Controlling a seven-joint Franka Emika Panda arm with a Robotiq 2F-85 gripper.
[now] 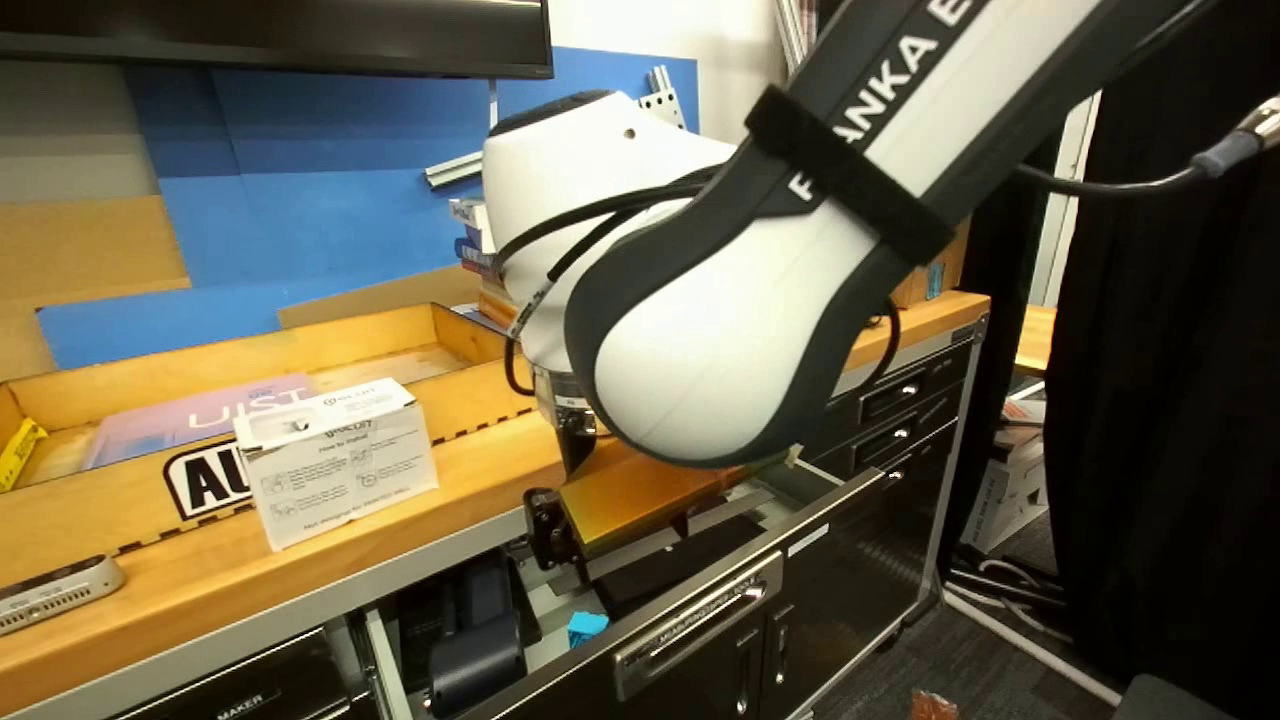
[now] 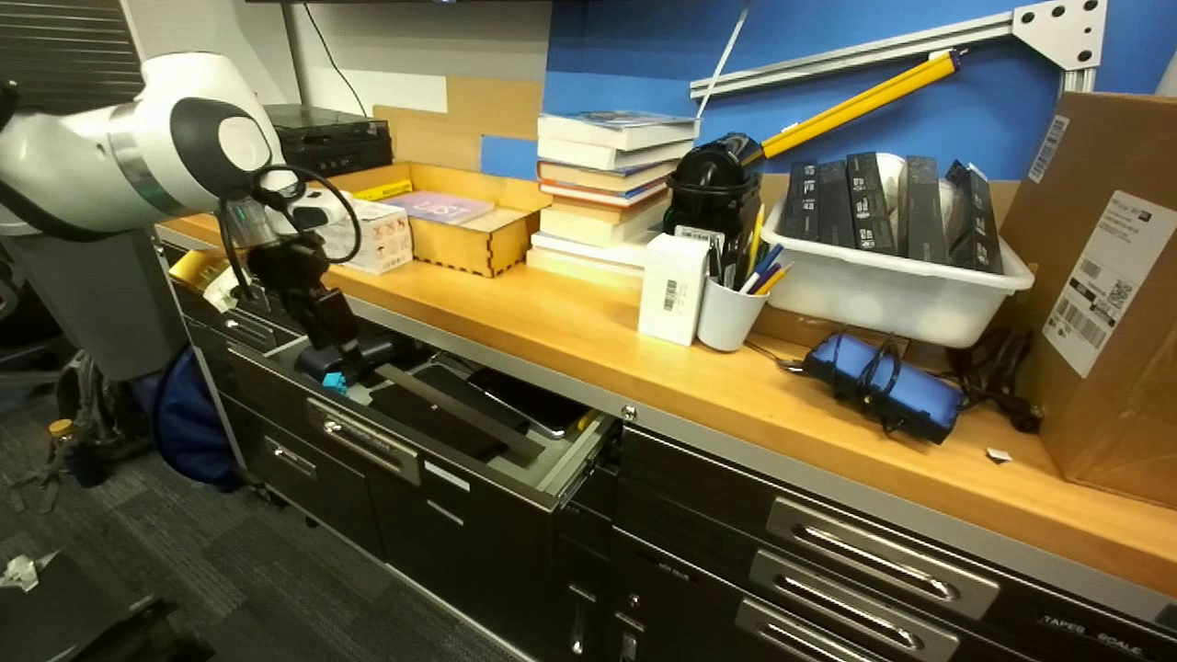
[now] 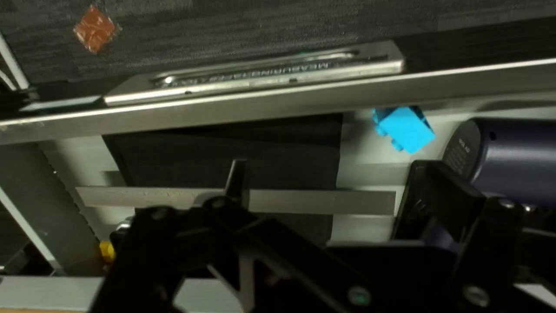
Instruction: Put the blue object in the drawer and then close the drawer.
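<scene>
We find the tabletop (image 2: 552, 308) with the arm (image 1: 720, 340) extended near its front edge, over the dark-fronted drawer (image 3: 260, 108) that is pulled out from beneath that edge. In the drawer we record a dark flat sheet (image 3: 286, 152), a metal strip (image 3: 295, 201) lying across it and a navy cylindrical item (image 3: 521, 156). Toward the tabletop's back edge sits a wooden tray (image 2: 519, 237) with a lilac item lettered UIST (image 1: 150, 425) and a yellow strip (image 1: 18, 452); farther from the arm, by the same edge, is a white bin (image 2: 883, 299) of black boxes (image 2: 835, 204). A white cup (image 2: 728, 315) of pens (image 2: 765, 264) stands in from the front edge.

The jaws stand wide apart with nothing in their hold, above the drawer's interior. The light-blue block (image 3: 406, 130) lies in the drawer, close inside its front wall; whether it touches that wall we cannot tell. From the jaws it lies lower and on the side away from the tabletop, askew to the drawer's front, its long axis unclear. We judge the placing done and the closing outstanding: the jaws should rise clear, pass beyond the drawer's front, then push it toward the tabletop's front edge.
</scene>
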